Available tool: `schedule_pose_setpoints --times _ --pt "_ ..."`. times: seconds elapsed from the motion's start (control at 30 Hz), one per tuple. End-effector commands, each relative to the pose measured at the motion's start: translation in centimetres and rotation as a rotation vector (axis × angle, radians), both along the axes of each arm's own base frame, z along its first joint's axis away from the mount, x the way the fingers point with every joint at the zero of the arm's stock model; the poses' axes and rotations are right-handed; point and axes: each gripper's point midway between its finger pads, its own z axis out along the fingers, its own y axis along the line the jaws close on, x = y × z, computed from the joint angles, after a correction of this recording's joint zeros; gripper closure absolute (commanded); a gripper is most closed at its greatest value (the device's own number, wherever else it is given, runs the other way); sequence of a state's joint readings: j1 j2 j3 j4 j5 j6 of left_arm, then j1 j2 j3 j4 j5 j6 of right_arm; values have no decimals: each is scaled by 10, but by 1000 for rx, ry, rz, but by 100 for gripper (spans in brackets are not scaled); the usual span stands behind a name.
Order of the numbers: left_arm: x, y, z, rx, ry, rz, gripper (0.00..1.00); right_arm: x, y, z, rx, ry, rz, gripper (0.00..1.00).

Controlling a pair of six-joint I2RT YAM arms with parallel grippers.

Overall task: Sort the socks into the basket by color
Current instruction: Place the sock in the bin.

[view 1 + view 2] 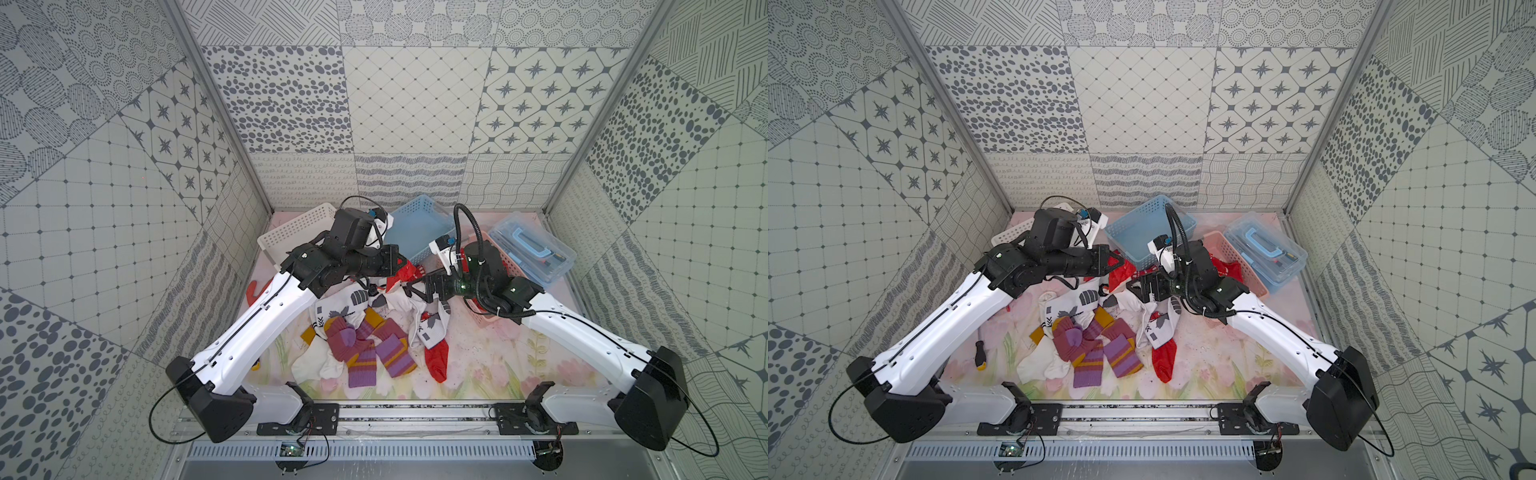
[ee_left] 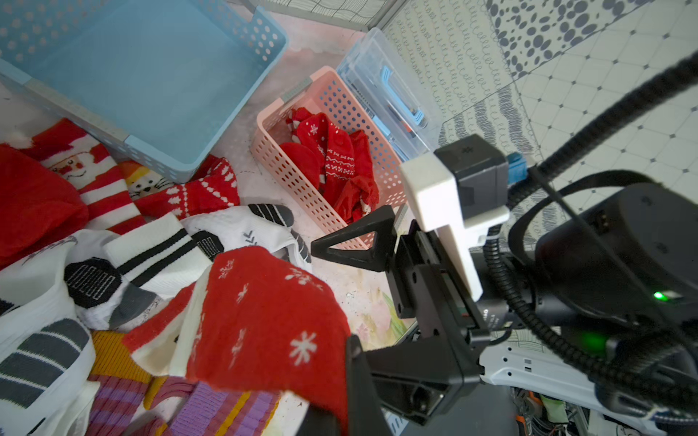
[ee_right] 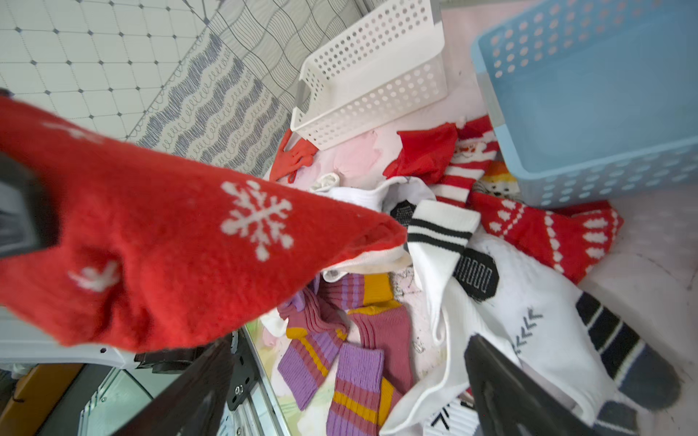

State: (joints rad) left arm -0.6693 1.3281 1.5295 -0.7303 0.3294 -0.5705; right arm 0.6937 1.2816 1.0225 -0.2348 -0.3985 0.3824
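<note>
The left gripper [image 1: 401, 264] is clamped on a red snowflake sock [image 1: 406, 276], held above the sock pile [image 1: 365, 336]. The right gripper [image 1: 414, 289] sits just beside it, jaws wide apart.

Bare mat [image 1: 498, 361] right of the sock pile [image 1: 361, 340]; blue basket [image 1: 415, 232] and clear box [image 1: 540, 249] at the back.
</note>
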Motion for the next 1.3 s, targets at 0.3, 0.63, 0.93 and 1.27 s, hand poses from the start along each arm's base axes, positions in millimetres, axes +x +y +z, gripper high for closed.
schedule_pose_setpoints --times 0.3,0.63,0.93,1.27 --pt "-17 -14 58 -234 9 -86 100 31 17 58 54 -371 -122 2" --pt "-20 -19 67 -307 31 -102 100 28 44 77 154 -412 -27 24" --pt "-12 -4 45 -244 49 -32 100 15 31 75 138 -365 -24 100" --pt "2 26 7 -78 48 91 38 13 -26 51 29 -162 -152 100"
